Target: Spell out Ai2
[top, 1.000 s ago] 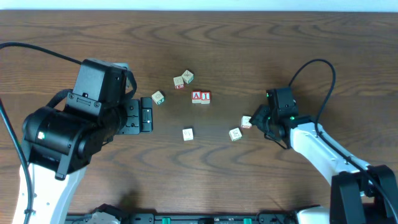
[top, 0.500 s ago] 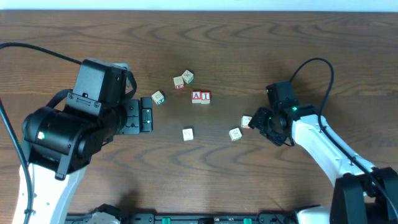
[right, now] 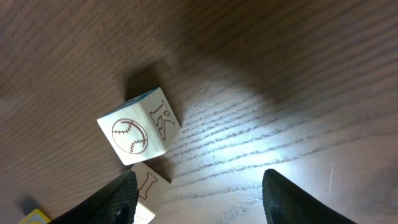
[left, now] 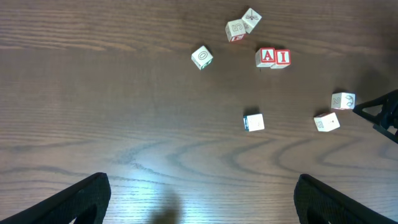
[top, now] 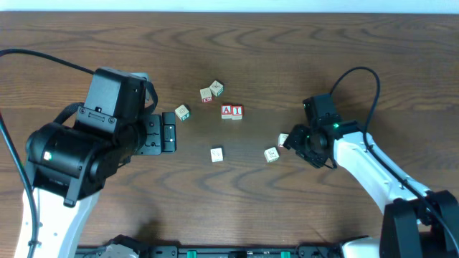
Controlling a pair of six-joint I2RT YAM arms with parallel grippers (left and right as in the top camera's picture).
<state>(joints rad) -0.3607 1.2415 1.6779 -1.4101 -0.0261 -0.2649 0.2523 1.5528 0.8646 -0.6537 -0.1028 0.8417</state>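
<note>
The A block (top: 227, 111) and I block (top: 237, 111) sit touching, side by side, well ahead of the right pincer (right: 198, 186), so two of the three characters look done. Only the 2 is left. A cream block (right: 140, 134) (baseball and K faces toward the wrist camera; its top seems to read 2) lies just beyond the spread fingers, not yet between them. The left pincer (left: 199, 205) hangs with fingers apart, empty, far from every block.

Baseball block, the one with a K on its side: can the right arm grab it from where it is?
Probably yes. The baseball block lies just ahead of the open right gripper. A second block sits right next to it, by one finger, and might crowd the grip.
</note>
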